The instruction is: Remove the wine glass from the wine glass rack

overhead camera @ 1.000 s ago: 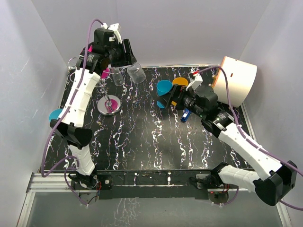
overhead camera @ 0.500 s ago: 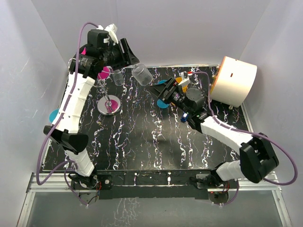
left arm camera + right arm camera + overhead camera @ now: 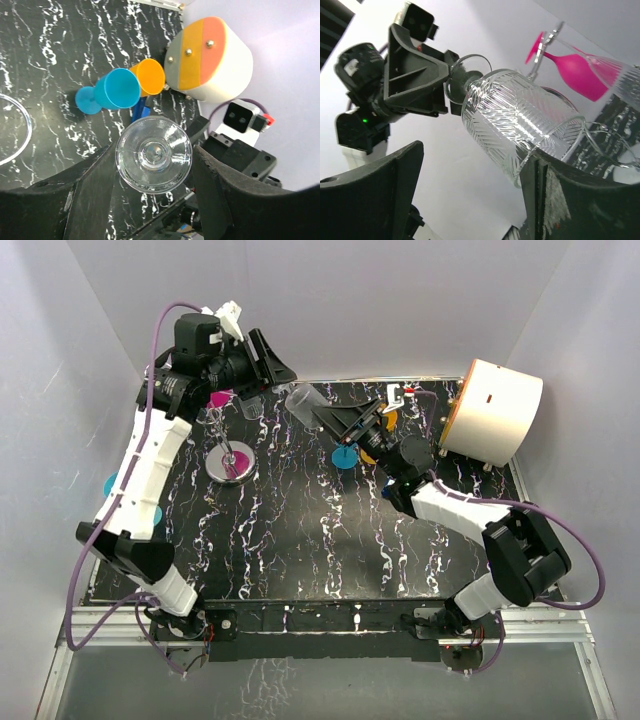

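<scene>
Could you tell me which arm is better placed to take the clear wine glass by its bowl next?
Right, probably. The right gripper has its open fingers on either side of the bowl of the clear wine glass, while the left gripper is occupied, gripping the glass at its stem end.

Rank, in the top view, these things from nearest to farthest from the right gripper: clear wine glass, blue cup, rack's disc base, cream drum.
1. clear wine glass, at the right gripper itself
2. blue cup, just below, mid-table
3. rack's disc base, left side
4. cream drum, right rear corner
</scene>
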Controlling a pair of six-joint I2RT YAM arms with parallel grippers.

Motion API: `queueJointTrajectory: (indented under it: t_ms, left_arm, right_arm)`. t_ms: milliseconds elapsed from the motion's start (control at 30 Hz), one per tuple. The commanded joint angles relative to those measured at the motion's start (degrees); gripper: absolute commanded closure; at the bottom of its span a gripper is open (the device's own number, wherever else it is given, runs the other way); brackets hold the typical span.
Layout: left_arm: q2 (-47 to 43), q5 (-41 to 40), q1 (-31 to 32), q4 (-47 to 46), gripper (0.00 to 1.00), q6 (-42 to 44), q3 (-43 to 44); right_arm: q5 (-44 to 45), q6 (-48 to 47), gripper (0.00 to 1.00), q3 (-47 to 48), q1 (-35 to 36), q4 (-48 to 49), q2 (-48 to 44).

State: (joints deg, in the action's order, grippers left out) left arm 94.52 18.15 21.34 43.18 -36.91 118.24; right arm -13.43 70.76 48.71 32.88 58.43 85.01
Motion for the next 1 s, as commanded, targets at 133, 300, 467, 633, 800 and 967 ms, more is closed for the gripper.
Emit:
queueJointTrajectory:
  t_ms: [133,300,467,633,800,967]
  left_arm:
    - [-9.81,6.89,-0.07,-10.49,1.0,-6.46,-8.56]
    - [-14.49,8.81,-0.02,-16.2,1.0,-9.92,-15.76]
    - [-19.21,11.56,-0.07,-22.47,1.0,-13.57,-22.77]
    - [-22.35,12.38,-0.07,-22.12,0.48,-11.74,-25.61]
    - [-27.03,5.98,-0.07,-15.15,0.04,-4.31,-26.9]
    - [-30.64,-2.63,-0.01,-6.67,0.01,2.72,-26.2]
  right_arm:
    - [-0.53,7.7,0.58,-1.37,-0.03,19.69,-1.3]
    - [-0.72,12.12,0.84,-2.4,-0.08,24.77,-1.55]
    - [-1.7,12.89,1.0,-2.95,-0.05,22.45,-4.42]
    - [-3.38,9.0,1.0,-6.91,-0.1,13.5,-11.04]
    - [-3.44,-2.39,1.0,-12.57,-0.11,-7.91,-22.77]
    - [2.09,-20.39,1.0,-14.13,-0.12,-42.07,-35.92]
